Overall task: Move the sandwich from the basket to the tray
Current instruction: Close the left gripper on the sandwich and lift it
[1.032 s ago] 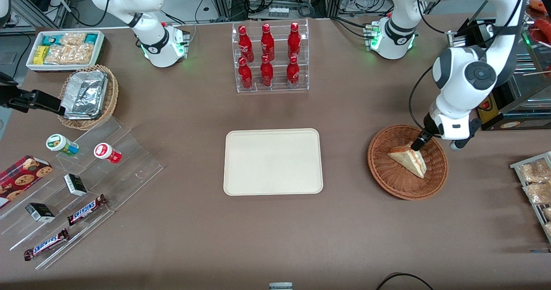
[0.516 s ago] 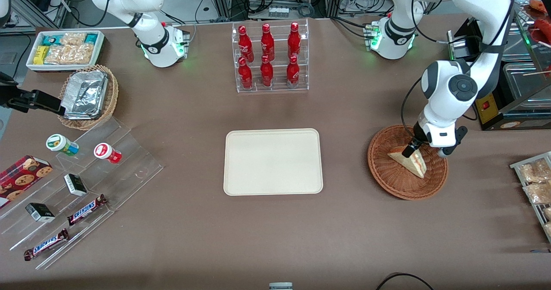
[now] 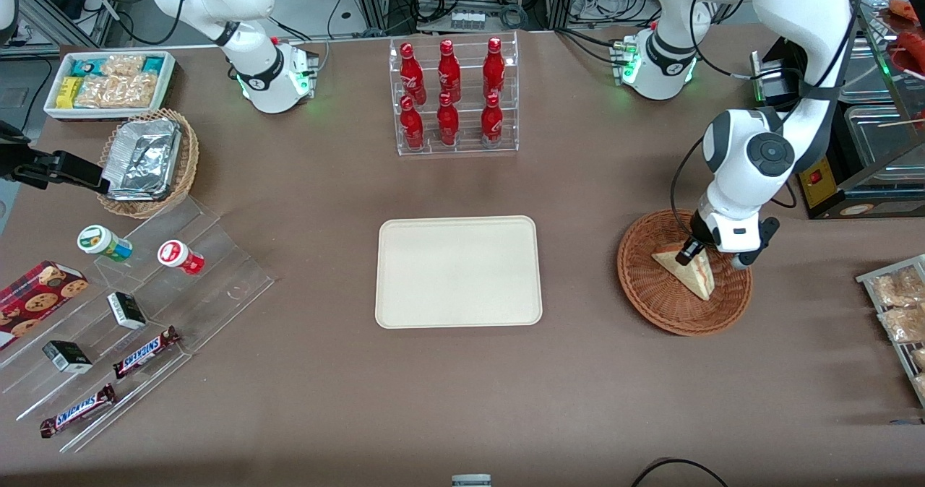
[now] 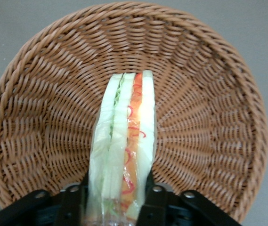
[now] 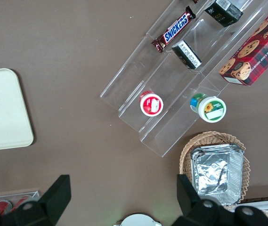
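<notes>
My gripper is down inside the basket, and my two fingers stand one on each bread face of the sandwich. They sit right against its sides. Whether they are already pressing or only touching I cannot tell for certain, but I judge them to be closing on it or pinching it.

The relation that matters is this: the wedge stands on edge between my jaws, its layered cut edge turned up at my wrist camera, and its long axis runs straight away from my palm toward the basket's rim. So my jaws cross its thin direction, bread to bread, which is the way I want to take it. In the front view my gripper holds the end of the sandwich that is farther from the front camera, while its pointed end reaches nearer to that camera.

Outward from there, the basket sits toward my working end of the table, about midway between the table's two long edges. The tray lies in the middle of the worktop, well apart from the basket, with bare table between. I judge the next move to be a lift clear of the wicker rim, then a sideways carry to the tray.
</notes>
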